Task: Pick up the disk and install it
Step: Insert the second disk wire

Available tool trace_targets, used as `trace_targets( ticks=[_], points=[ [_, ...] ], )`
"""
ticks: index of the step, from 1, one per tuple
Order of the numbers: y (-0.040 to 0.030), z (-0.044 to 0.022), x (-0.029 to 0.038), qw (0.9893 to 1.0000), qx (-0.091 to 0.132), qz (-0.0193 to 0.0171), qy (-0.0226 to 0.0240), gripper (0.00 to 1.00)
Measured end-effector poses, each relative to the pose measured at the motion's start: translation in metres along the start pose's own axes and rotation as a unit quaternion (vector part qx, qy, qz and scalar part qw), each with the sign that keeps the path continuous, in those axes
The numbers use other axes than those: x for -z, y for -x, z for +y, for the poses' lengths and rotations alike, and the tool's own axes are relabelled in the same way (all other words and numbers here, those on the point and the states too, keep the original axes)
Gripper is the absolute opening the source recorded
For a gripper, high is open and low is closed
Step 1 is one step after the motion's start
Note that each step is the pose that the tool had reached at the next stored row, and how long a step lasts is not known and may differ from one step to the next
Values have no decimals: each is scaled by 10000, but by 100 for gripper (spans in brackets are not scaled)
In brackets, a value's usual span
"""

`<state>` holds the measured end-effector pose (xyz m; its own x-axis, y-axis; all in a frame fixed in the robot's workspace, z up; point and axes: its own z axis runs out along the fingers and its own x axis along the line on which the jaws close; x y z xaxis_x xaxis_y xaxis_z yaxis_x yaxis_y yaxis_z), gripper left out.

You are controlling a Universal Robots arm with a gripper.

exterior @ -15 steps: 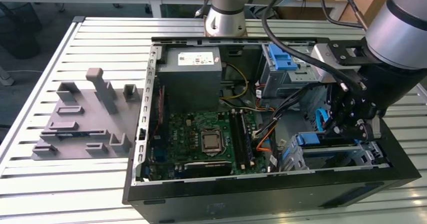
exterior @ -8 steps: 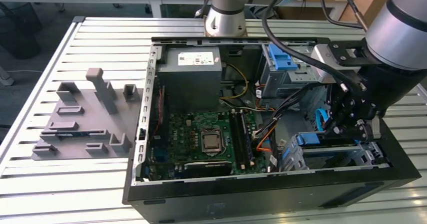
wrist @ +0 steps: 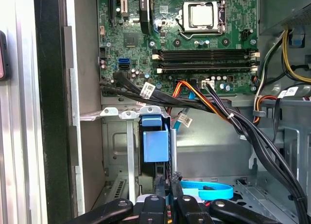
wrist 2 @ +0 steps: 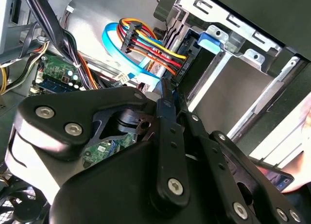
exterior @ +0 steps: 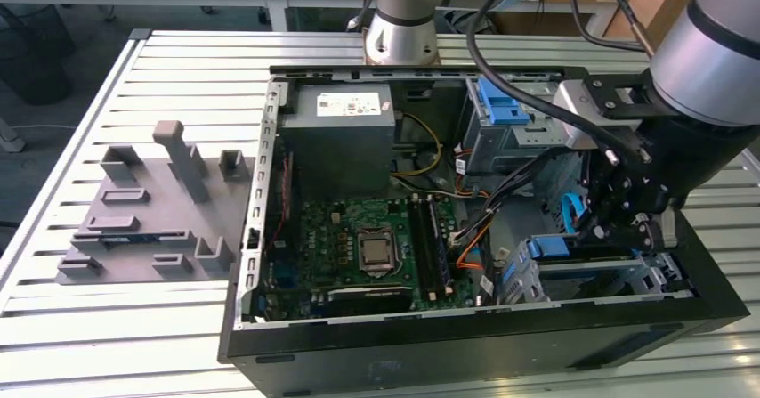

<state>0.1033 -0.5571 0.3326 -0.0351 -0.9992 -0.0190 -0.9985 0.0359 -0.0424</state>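
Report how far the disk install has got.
Done: the disk already stands in the drive cage. In hand: the gripper is right at the disk's end. Left: whether the disk is fully seated does not show.

Green motherboard (wrist: 194, 44), blue-framed disk (wrist: 155, 144)
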Motion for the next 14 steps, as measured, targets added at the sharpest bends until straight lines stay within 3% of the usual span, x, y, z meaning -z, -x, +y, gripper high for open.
trace_targets(
  ticks=[14],
  points=[
    [-1,-7,-40,10000,0,2,8,16]
  ],
)
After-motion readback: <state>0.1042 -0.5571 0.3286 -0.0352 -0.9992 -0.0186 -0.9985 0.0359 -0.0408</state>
